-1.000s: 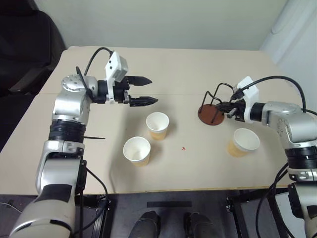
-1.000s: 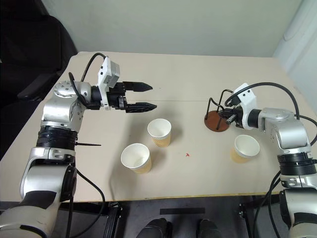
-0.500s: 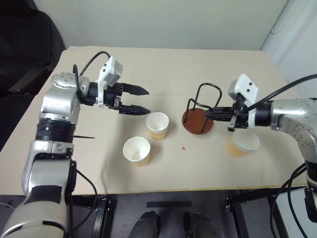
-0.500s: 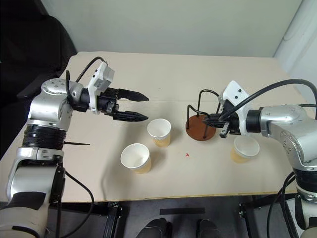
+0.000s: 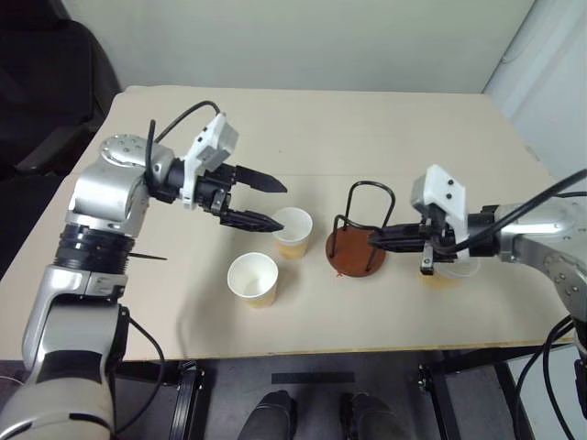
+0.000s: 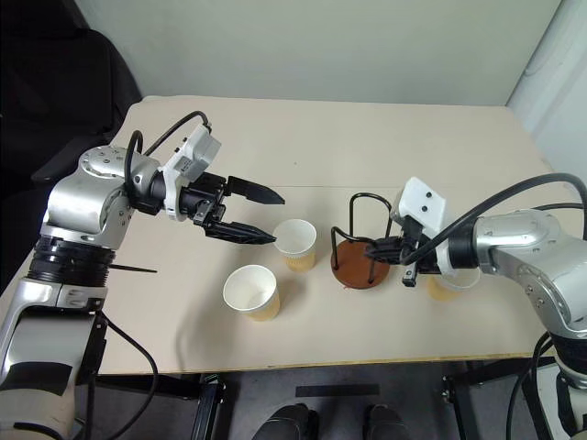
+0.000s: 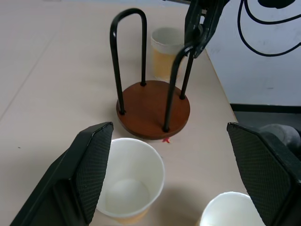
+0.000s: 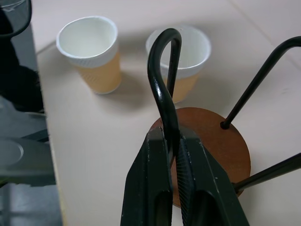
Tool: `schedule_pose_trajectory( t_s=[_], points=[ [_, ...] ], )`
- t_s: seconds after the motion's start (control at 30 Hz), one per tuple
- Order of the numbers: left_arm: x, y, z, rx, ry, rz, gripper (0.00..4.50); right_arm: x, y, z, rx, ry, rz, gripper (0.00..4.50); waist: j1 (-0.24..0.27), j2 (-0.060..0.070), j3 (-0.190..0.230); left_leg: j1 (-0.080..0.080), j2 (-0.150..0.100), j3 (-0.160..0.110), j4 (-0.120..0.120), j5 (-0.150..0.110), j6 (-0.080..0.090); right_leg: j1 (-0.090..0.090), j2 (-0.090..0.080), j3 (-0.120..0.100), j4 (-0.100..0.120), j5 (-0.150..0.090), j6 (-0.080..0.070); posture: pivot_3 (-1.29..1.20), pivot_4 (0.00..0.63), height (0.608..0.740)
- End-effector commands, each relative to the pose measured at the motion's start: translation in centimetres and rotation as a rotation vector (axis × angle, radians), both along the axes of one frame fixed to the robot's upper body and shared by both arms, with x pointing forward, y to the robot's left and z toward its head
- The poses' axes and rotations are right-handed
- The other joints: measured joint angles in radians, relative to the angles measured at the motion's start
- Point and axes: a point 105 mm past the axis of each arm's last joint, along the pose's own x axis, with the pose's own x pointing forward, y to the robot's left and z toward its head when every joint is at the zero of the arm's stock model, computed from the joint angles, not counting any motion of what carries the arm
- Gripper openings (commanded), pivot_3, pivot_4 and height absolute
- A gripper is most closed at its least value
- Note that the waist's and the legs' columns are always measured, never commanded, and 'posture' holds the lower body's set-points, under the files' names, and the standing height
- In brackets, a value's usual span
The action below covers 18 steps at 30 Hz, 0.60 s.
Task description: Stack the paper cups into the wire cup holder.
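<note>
Gripping one of the thin black wire loops of the wire cup holder [image 6: 359, 249], the right gripper [image 6: 374, 248] is seen clenched tight on the metal, its two black fingers [image 8: 155, 188] pinched to either side of the loop near its top, well above the reddish-brown disc base. A hold this high on the wire is judged to give control over the whole stand, so that it can be carried or steadied across the table [image 5: 385, 147] without tipping. The holder is held upright a little above the middle of the table, just beside the far paper cup [image 5: 292, 231] and close to a small red mark on the tabletop. That placement appears chosen to bring the stand within reach of both arms. The left gripper [image 5: 273, 203] is held with its fingers spread wide and nothing between them, poised just beside the far cup and pointed toward it; the open stance suggests that this cup is meant to be taken first. A second paper cup [image 5: 253, 279] stands upright nearer the table's front edge, apart from the first. The third paper cup [image 7: 165, 51] stands on the far side of the holder from the other two, partly hidden behind the right arm in the head views. All three cups are open end up and none is yet inside the wire loops, so the stacking is judged not to have begun.
</note>
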Motion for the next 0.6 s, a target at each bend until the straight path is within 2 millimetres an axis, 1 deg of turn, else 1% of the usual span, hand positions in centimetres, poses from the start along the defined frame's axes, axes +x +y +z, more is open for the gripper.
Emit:
schedule_pose_trajectory(
  t_s=[0.03, 0.23, 0.6],
  points=[
    [-1.3, 0.0, 0.5, 0.017, -0.011, -0.065, 4.18, -0.7, 0.5, 0.2, -0.006, -0.025, 0.041, 0.04, 0.0, 0.0, 0.0, 0.0, 0.0, 0.0, 0.0, 0.0, 0.0, 0.0, 0.0, 0.0, 0.0, 0.0, 0.0, 0.0, 0.15, 0.74],
    [-2.2, 0.4, -0.1, 0.065, 0.008, -0.086, 4.18, -0.8, 0.9, -0.6, -0.023, -0.014, 0.06, 0.04, 0.0, 0.0, 0.0, 0.0, 0.0, 0.0, 0.0, 0.0, 0.0, 0.0, 0.0, 0.0, 0.0, 0.0, 0.0, 0.0, 0.15, 0.74],
    [-2.3, 0.7, -0.3, 0.071, 0.015, -0.089, 4.18, -0.1, 1.1, -1.7, -0.071, -0.019, 0.091, 0.04, -0.001, 0.0, 0.0, 0.0, 0.0, 0.0, 0.0, 0.0, 0.0, 0.0, 0.0, 0.0, 0.0, 0.0, 0.0, 0.0, 0.15, 0.74]
  ],
)
